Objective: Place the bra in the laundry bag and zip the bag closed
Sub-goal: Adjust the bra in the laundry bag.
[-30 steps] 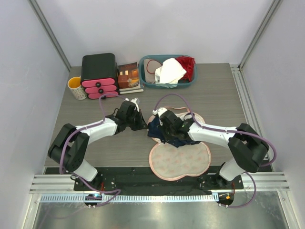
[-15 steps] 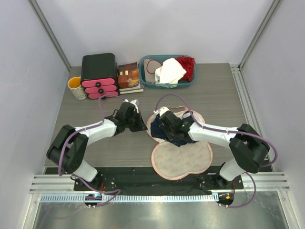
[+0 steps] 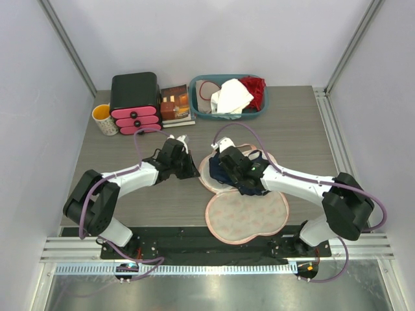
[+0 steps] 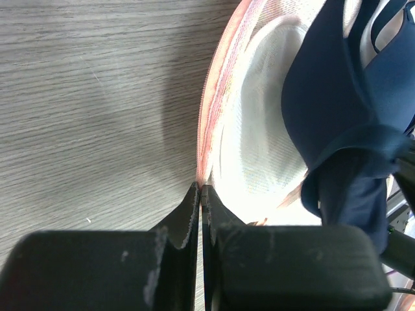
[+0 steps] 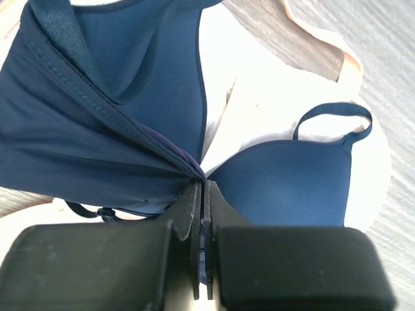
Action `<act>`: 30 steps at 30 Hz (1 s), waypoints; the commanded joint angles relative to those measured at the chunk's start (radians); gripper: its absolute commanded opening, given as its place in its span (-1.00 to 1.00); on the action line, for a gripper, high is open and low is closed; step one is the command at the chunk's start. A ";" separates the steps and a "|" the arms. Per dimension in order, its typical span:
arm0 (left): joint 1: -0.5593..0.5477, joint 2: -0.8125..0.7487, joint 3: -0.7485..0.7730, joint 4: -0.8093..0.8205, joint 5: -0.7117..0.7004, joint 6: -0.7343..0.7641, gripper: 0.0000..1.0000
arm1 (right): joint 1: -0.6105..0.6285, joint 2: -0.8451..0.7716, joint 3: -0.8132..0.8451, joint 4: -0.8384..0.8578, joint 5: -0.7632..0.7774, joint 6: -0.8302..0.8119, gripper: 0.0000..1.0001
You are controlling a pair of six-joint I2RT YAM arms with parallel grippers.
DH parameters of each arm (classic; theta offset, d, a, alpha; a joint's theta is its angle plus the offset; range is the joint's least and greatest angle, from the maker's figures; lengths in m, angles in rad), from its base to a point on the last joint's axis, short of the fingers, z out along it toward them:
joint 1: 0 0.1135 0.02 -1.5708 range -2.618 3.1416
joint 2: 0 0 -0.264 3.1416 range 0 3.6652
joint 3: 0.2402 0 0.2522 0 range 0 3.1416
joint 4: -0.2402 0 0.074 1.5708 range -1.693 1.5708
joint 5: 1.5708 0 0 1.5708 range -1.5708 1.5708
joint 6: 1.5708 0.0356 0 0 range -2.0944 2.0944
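Observation:
The laundry bag (image 3: 246, 217) lies opened flat mid-table, its floral outside showing on the near half and its pale lining (image 4: 259, 136) on the far half. The dark navy bra (image 3: 219, 173) is bunched on the far half, one cup (image 5: 292, 184) resting on the lining. My right gripper (image 3: 233, 175) is shut on a fold of the bra (image 5: 123, 123), the jaws (image 5: 203, 183) pinching the fabric. My left gripper (image 3: 194, 172) is shut on the bag's pink zipper rim (image 4: 211, 123) at the far half's left edge, fingertips meeting (image 4: 201, 186) there.
A teal basket (image 3: 256, 111) with a white cloth (image 3: 231, 96) and a red garment (image 3: 255, 89) stands at the back. Left of it are a book (image 3: 176, 103), a black box with pink drawers (image 3: 135, 97) and a yellow mug (image 3: 104, 119).
The right gripper closed on the bra and carried it right and back, from overhanging the bag's left edge onto the far half. The left gripper stayed clamped on the rim.

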 commanded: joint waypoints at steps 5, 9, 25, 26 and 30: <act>-0.002 -0.032 0.003 -0.007 -0.011 0.024 -1.00 | 0.015 0.023 0.028 -0.002 -0.071 -0.041 -0.94; -0.004 -0.034 0.005 -0.009 -0.011 0.022 -1.00 | 0.015 0.029 0.009 0.011 -0.085 0.037 -0.54; -0.002 -0.032 0.014 -0.007 0.004 0.021 -1.00 | 0.015 -0.302 -0.169 -0.203 -0.056 0.661 0.22; -0.002 -0.029 0.014 -0.004 0.004 0.021 -1.00 | 0.015 -0.319 -0.199 -0.207 -0.046 0.678 0.22; -0.002 -0.020 0.017 -0.003 0.009 0.021 -1.00 | 0.015 -0.339 -0.230 -0.268 0.059 0.819 0.26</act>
